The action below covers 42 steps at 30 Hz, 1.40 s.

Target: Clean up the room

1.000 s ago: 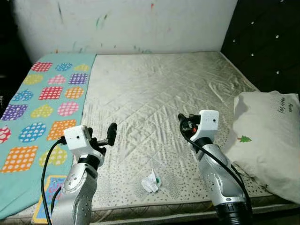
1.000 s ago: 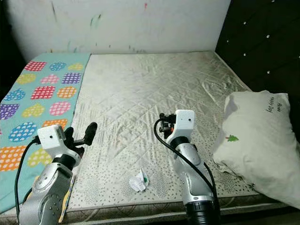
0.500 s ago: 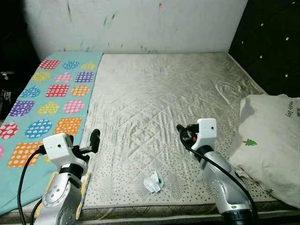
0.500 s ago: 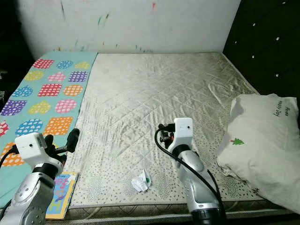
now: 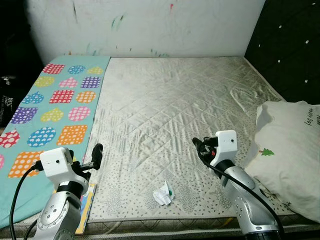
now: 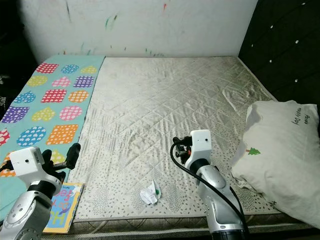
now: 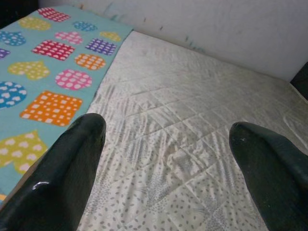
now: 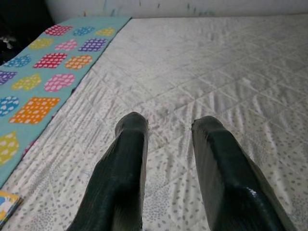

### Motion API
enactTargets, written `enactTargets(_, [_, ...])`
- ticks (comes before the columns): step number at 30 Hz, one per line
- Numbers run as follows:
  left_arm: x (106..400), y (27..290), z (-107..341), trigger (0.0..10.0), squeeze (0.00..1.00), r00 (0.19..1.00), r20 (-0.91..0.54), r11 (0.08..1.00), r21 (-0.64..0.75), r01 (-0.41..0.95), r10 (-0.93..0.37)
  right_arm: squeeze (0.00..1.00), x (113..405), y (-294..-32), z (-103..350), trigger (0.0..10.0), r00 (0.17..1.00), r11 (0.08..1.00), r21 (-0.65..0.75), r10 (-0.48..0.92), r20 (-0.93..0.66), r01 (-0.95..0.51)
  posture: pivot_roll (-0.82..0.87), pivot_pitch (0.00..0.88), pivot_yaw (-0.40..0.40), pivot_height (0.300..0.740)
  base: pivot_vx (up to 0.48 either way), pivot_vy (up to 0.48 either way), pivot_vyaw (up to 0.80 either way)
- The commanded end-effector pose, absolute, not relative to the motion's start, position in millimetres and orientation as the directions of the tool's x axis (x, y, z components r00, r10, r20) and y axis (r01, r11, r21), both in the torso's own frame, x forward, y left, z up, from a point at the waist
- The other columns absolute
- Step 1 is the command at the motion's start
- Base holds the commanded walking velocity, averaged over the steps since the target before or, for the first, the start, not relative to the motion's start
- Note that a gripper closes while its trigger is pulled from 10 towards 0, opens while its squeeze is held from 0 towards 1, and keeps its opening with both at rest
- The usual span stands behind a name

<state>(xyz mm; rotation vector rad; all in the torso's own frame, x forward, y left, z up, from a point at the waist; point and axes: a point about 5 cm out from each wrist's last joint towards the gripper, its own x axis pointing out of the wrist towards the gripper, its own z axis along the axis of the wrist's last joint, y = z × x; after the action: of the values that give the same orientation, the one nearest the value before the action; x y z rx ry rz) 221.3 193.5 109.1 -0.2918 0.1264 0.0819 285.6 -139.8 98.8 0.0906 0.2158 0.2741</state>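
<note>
The likeliest trouble from here is a poor pick on the crumpled wrapper (image 5: 163, 192), the small white scrap with a green mark lying on the mattress (image 5: 175, 105) near its front edge: it is light and low on soft quilting, so a gripper coming down off-centre could nudge it aside or off the edge, or pinch the cover fabric along with it. A second risk is that it lies between the 2 arms and close to the robot, so reaching it means folding an arm back inward, and neither wrist camera looks at it now; both look out across the bed. The thin children's book (image 6: 61, 204) lying by the edge of the patterned teal blanket (image 5: 47, 107) could also be hard to lift, since it lies flat with no raised side. The left gripper (image 7: 168, 163) is held up over the mattress's front-left part beside the blanket, pointing forward, its 2 fingers spread wide. The right gripper (image 8: 166, 149) is raised over the mattress to the right of the wrapper and well apart from it, near the white pillow (image 5: 292, 155), its fingers parted by a narrow gap and empty.
</note>
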Motion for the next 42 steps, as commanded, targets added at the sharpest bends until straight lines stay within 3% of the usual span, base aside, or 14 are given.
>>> enactTargets(1, [221.9, 194.6, 112.3, 10.0, 0.00, 0.990, -0.131, 0.958, -0.271, -0.091, 0.057, 0.00, 285.2, -137.1, 102.6, 10.0, 0.938, 0.954, 0.120, 0.292, -0.189, -0.273, -0.10, 0.016, 0.000, 0.740, 0.000, 0.000, 0.00])
enactTargets(10, [222.7, 193.9, 112.7, 10.0, 0.00, 0.990, -0.133, 0.958, -0.274, -0.091, 0.056, 0.00, 285.4, -136.4, 103.5, 10.0, 0.934, 0.951, 0.122, 0.302, -0.188, -0.283, -0.10, 0.020, -0.005, 0.728, 0.000, 0.000, 0.00])
enactTargets(29, [225.4, 194.6, 113.1, 10.0, 0.00, 0.989, -0.132, 0.958, -0.273, -0.093, 0.059, 0.00, 287.1, -133.9, 105.0, 10.0, 0.932, 0.946, 0.136, 0.315, -0.178, -0.294, -0.10, 0.029, -0.003, 0.611, 0.000, 0.000, 0.00])
enactTargets(42, [225.9, 194.2, 114.8, 10.0, 0.00, 0.991, -0.121, 0.958, -0.272, -0.097, 0.066, 0.00, 289.7, -132.3, 105.3, 10.0, 0.929, 0.944, 0.132, 0.323, -0.177, -0.303, -0.10, 0.027, -0.007, 0.611, 0.000, 0.000, 0.00])
